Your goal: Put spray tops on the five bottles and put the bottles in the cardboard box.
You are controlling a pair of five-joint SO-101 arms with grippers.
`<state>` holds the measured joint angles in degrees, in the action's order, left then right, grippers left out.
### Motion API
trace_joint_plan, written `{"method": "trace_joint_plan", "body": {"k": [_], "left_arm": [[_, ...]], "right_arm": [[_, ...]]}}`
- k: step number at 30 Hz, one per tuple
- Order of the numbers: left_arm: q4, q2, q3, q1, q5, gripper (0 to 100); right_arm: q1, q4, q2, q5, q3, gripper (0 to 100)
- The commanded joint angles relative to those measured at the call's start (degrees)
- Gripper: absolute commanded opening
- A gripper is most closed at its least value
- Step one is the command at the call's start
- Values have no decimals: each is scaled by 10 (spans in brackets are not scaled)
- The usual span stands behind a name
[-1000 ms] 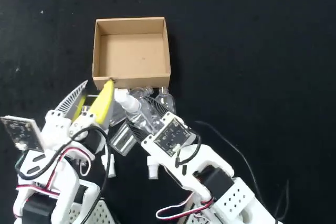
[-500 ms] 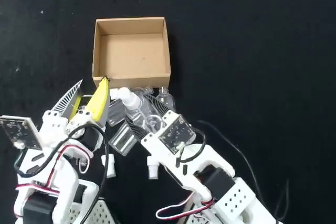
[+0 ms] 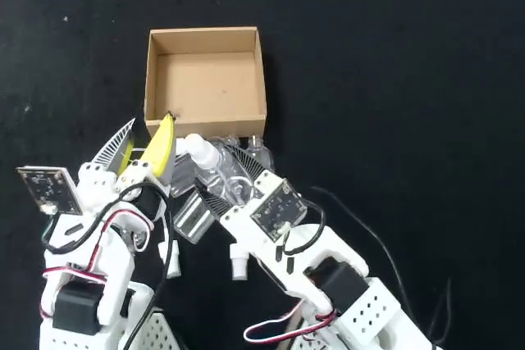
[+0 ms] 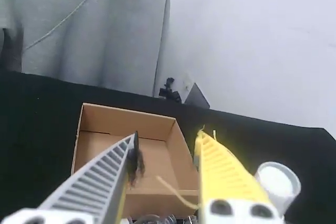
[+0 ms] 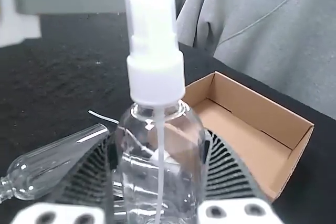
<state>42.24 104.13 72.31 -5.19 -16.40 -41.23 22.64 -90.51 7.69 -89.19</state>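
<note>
The left gripper was held with its fingers partly apart just beside the cardboard box, and the clear bottle with its spray top was squeezed tight in the right gripper near that box, likely light and slippery, so best gripped round its middle.

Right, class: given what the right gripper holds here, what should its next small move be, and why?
Probably hold the bottle still while the left gripper comes to its spray top. The right gripper is shut on the bottle, a spray top sits on its neck, the box holds nothing, and the left gripper is partly open.
</note>
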Motion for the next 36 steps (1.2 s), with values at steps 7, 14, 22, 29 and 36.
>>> {"method": "trace_joint_plan", "body": {"k": [7,14,22,29,36], "left_arm": [[-12,0,0,-36,29,167],[-13,1,19,-95,83,166],[-11,1,19,-102,84,166],[8,1,13,-116,86,167],[8,1,15,-129,123,166]], "right_arm": [[12,-16,-12,-2,45,50],[12,-15,-12,-2,43,50],[15,-15,-12,-2,40,50],[16,-14,-12,-2,40,50],[17,-14,-12,-1,32,50]]}}
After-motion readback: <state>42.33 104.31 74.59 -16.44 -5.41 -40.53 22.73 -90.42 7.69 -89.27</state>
